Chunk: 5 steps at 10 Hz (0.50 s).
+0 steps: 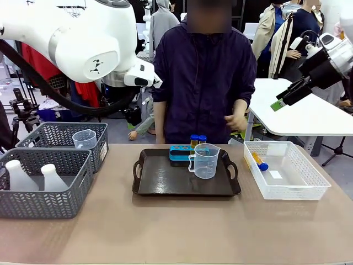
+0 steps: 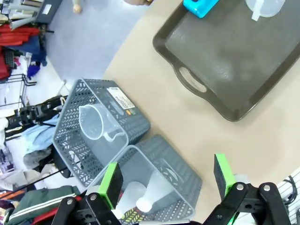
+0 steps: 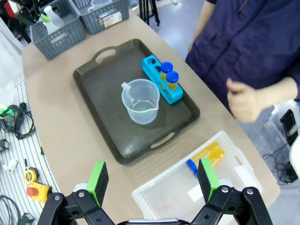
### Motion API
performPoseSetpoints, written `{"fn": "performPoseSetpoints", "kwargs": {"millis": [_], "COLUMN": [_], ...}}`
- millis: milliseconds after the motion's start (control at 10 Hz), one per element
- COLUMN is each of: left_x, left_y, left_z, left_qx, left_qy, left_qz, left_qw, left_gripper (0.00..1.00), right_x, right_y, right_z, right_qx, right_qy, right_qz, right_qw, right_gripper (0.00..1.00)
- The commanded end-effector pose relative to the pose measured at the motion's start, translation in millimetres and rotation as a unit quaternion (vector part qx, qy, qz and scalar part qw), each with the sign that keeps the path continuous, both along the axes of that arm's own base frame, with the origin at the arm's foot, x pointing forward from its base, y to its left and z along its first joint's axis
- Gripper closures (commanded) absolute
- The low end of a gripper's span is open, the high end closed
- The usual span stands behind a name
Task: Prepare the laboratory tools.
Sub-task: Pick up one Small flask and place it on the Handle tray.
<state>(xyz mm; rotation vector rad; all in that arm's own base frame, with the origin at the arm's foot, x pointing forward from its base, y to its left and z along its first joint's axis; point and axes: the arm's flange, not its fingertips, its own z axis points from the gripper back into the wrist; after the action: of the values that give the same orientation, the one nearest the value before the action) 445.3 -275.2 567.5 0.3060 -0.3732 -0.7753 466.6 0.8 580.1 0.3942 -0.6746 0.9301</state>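
A clear beaker stands on the dark tray beside a blue tube rack holding two blue-capped tubes. Another tube lies in the white basket. A second beaker sits in the far grey basket. Two white flasks stand in the near one. My left gripper hangs open, high over the flask basket. My right gripper is open in the air above the white basket.
The person stands at the far side of the table with a hand raised near the tray's far right. The two grey baskets take up the table's left end. A white table stands behind at the right.
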Motion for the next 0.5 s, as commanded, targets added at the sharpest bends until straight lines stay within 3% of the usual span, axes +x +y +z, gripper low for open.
{"fn": "performPoseSetpoints", "kwargs": {"millis": [0,200,400], "left_x": [2,0,-7], "left_y": [2,-1,24], "left_z": [4,-1,31], "left_qx": [0.000,0.000,-0.039], "left_qy": [-0.001,0.001,0.001], "left_qz": [-0.001,-0.001,0.065], "left_qw": [1.000,1.000,0.997], "left_gripper": [0.00,0.00,0.00], "right_x": [0,0,0], "right_y": [0,0,0], "right_z": [1,1,1], "right_qx": [0.008,0.008,0.008], "right_qy": [-0.002,-0.002,-0.002], "right_qz": [0.003,0.003,0.003], "right_qw": [1.000,1.000,1.000], "right_gripper": [0.00,0.00,0.00]}}
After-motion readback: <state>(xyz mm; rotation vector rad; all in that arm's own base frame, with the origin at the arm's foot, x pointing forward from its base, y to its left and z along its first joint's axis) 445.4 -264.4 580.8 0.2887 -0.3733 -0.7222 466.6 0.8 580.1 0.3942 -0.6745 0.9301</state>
